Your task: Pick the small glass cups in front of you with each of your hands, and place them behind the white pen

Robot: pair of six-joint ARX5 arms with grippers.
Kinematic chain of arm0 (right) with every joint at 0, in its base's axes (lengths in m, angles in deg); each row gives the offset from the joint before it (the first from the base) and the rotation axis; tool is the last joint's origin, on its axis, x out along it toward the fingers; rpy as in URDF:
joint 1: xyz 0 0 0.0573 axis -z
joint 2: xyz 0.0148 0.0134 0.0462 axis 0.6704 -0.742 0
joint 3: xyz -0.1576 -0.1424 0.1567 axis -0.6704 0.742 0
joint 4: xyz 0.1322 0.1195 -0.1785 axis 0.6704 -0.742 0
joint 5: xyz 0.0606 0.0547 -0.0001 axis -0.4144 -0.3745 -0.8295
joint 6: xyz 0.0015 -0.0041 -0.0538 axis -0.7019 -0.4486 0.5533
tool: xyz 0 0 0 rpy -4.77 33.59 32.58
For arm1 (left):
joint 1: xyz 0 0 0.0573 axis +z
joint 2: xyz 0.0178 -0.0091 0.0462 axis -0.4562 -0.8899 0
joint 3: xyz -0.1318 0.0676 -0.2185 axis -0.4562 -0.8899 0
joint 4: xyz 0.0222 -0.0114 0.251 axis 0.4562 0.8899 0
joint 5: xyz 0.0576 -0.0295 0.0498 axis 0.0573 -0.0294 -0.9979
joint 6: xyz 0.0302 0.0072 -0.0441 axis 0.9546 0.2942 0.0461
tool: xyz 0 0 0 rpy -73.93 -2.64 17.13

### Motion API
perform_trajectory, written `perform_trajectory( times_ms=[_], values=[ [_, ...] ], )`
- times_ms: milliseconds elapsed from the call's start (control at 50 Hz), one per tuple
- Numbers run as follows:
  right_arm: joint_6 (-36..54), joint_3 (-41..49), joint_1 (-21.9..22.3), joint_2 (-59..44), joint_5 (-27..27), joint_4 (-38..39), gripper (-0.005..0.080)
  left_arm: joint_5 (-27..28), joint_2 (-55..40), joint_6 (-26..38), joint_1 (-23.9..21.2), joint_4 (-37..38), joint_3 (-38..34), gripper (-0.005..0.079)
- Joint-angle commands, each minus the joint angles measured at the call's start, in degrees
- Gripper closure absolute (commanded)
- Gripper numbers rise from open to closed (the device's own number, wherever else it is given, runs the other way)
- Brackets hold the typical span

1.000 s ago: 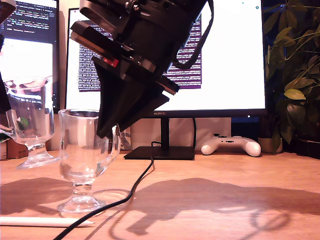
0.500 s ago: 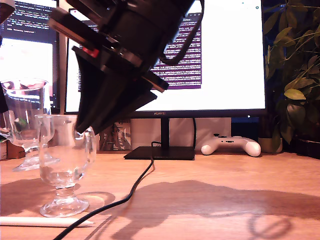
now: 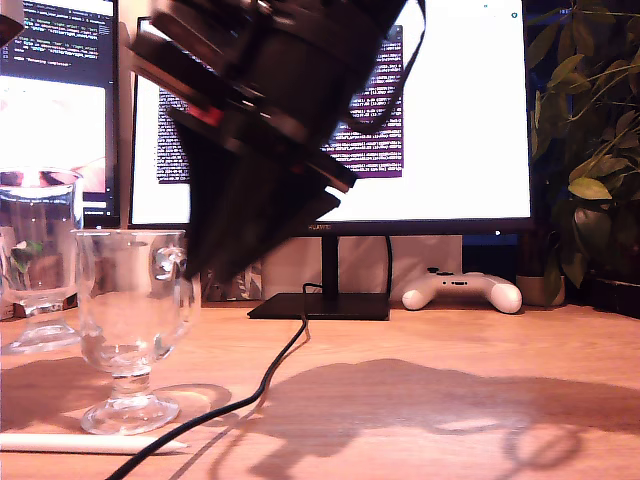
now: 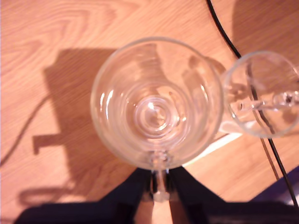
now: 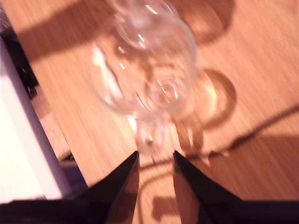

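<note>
Plainly, my first gripper (image 4: 159,186) pinches the first glass cup (image 4: 156,105) by its looped handle, farther behind the white pen (image 3: 80,442). My second gripper (image 5: 155,163) stands apart; the second glass cup (image 3: 130,300) stands just behind the pen. Both cups look rigid, slick, breakable and probably top-heavy.

— What are the cups made of?
— The near cup (image 3: 130,330) and the far cup (image 3: 38,265) are both clear glass, smooth and glossy, catching bright glints.
— And the counter (image 3: 450,400)?
— Warm-toned wood with visible grain and a soft sheen.
— The pen (image 3: 80,443)?
— Plain white, smooth, looks matt.
— The cable (image 3: 262,385)?
— Black, smooth, likely rubbery.
— My second pincer (image 5: 155,161)?
— Matt black, plastic-looking.
</note>
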Motion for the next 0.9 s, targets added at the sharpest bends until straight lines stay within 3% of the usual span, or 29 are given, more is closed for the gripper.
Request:
perform_trajectory(
  times_ms=[0, 440, 880],
  values=[
    [0.15, -1.29, 1.16, 0.74, -0.2, -0.15, 0.0554, 0.13, 1.57, -0.31, -0.24, -0.31, -1.03, 0.0766],
    [0.31, -1.29, 6.84, 5.11, -1.05, -1.05, 0.055, -1.29, 5.51, -1.57, -0.28, -2.38, -4.42, 0.0766],
    [0.57, -1.29, 7.17, 5.11, -1.53, -1.03, 0.0549, -1.81, 8.07, -1.81, -0.68, -4.7, -6.01, 0.0766]
  ],
)
